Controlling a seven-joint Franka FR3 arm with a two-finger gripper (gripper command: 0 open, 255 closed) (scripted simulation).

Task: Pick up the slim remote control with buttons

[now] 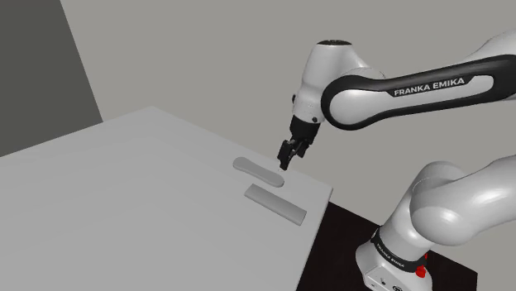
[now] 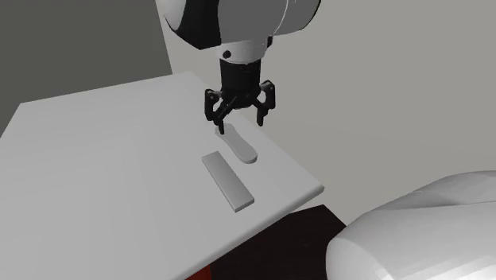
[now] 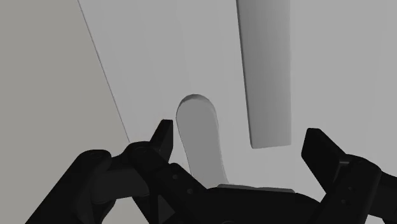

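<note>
Two plain grey flat things lie side by side near the table's edge by the stand; no buttons are drawn on either. One is a slim bar with rounded ends [image 1: 258, 172] [image 2: 241, 146] [image 3: 200, 137]. The other is a longer rectangular slab [image 1: 275, 204] [image 2: 227, 180] [image 3: 266, 70]. My gripper [image 1: 287, 161] [image 2: 241, 119] [image 3: 239, 133] hangs open just above one end of the rounded bar, pointing down. Its fingers stand wide apart and touch nothing. In the wrist view the rounded bar lies close to one finger and the slab's end lies between the two.
Both things rest on a pale grey table [image 1: 124, 190] [image 2: 103, 159], whose edge runs just past them. Beyond that edge is the dark stand top [image 1: 347, 240]. Grey walls stand behind the table.
</note>
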